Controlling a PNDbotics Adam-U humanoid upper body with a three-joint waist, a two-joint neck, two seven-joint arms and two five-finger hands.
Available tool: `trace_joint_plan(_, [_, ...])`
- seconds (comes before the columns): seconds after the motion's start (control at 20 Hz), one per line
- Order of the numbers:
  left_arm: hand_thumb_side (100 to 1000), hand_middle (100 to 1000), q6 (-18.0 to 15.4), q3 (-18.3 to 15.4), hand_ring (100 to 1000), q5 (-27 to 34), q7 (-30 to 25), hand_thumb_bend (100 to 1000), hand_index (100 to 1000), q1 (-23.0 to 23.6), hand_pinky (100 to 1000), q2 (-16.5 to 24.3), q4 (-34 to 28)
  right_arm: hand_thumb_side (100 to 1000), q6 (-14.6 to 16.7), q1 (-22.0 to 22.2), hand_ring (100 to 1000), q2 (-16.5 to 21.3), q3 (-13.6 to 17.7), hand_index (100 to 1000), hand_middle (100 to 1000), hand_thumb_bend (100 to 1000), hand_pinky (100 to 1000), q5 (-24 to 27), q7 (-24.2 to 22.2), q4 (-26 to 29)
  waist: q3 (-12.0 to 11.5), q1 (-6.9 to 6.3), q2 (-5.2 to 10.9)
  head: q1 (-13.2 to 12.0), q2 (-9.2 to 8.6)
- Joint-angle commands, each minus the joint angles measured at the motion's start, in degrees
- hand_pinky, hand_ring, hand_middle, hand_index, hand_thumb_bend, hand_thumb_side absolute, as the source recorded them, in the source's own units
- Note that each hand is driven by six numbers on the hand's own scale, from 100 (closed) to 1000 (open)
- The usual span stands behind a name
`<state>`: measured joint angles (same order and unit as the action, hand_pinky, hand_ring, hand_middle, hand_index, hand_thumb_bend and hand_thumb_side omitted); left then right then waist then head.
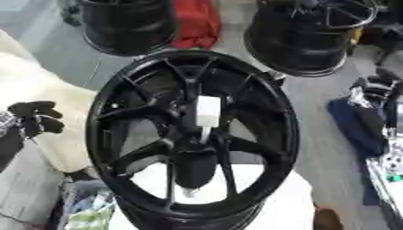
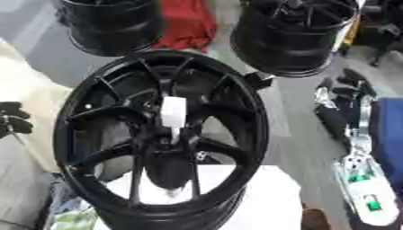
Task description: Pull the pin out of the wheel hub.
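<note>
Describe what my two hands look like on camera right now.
Left hand: black, chunky rounded fingers, with a silvery patch at the wrist. Right hand: black fingers on a silver metal forearm carrying green markings lower down. No cables are discernible.

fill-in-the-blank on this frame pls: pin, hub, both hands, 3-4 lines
1. The pin standing at the centre of the wheel hub is coloured ____.
2. The left hand shows at the ____ edge of the left eye view, apart from the wheel hub.
3. The right hand is touching ____ of the task's things.
4. Behind the wheel hub, between two more black wheels, lies a cloth coloured ____.

Missing words: white; left; none; red
</note>
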<state>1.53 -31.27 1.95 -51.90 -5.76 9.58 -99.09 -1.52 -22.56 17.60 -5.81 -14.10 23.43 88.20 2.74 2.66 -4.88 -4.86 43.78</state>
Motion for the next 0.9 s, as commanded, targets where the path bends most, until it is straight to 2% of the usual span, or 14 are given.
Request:
trace_joint_plan(0.05, [902,676,0.3,0.3,693,0.0,-0.1,100,837,-0.1,742,0.9,-1.3,379,-2.2,-3.4,717,4.5,-1.5,871,744,174,745,-2.2,-2.5,3.0,-0.2,0.1,1.16,0.6,0.34])
trace_joint_plan(0.15, [902,676,0.3,0.5,693,-0.1,-0.1,100,837,-0.1,742,1.0,-1.3,382,-3.7,-6.0,725,7.0,-3.6,880,752,183,750,-3.2,-4.2,4.2,-0.4,0.21,1.33,0.9,0.34])
trace_joint_plan(0.2, [903,676,0.4,0.6,693,-0.1,-0.1,100,837,0.0,742,1.0,-1.3,450,-4.4,-7.3,739,8.3,-4.8,894,764,275,758,-3.3,-5.0,4.7,-0.5,0.22,1.36,1.1,0.34])
trace_joint_plan(0.25, [903,676,0.4,0.8,693,-0.2,-0.1,100,837,0.0,742,1.1,-1.3,396,-4.8,-8.7,744,9.7,-6.1,900,774,208,761,-3.3,-5.8,5.3,-0.8,0.41,1.52,1.5,0.34])
trace_joint_plan(0.55, [904,676,0.4,2.1,693,-0.6,-0.1,100,838,0.0,742,1.3,-1.2,457,-5.4,-16.9,821,17.1,-14.2,946,862,317,789,0.7,-10.9,7.7,-2.5,1.13,1.79,3.5,0.34])
trace_joint_plan(0.7, [904,676,0.3,2.6,693,-0.8,-0.1,100,838,0.0,742,1.5,-1.2,475,-5.8,-21.1,859,18.2,-18.4,961,903,369,802,3.3,-13.5,8.3,-3.1,1.51,1.82,4.1,0.34])
trace_joint_plan(0.9, [905,677,0.3,2.9,694,-1.0,-0.1,100,838,0.0,742,1.8,-1.2,495,-8.0,-26.7,875,16.5,-24.0,974,925,404,812,6.7,-16.9,8.1,-3.3,1.95,1.95,4.5,0.34])
